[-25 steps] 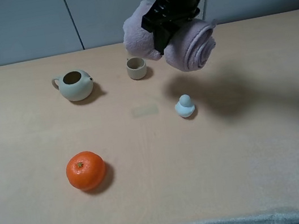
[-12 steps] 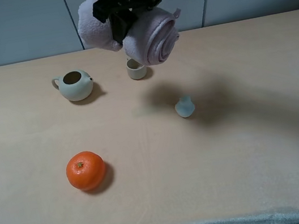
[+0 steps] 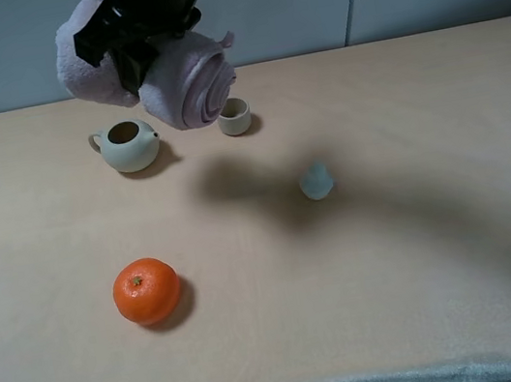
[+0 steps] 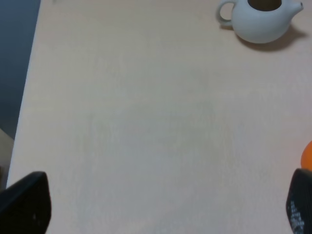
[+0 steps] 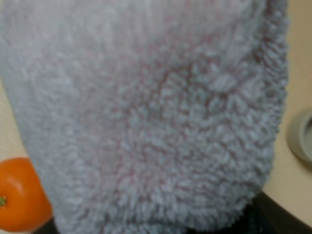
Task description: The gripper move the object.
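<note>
Mauve towel [image 3: 194, 88] inside right end effector [image 3: 131, 67]

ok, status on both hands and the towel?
Right hand shut on rolled pink towel, aloft off the table. Left hand open, empty. Teapot and cup nearby, untouched.

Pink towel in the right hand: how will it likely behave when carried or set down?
Probably soft: the towel bulges either side of the hand. Fuzzy pile suggests little slipping. Its round roll might unfurl once released.
</note>
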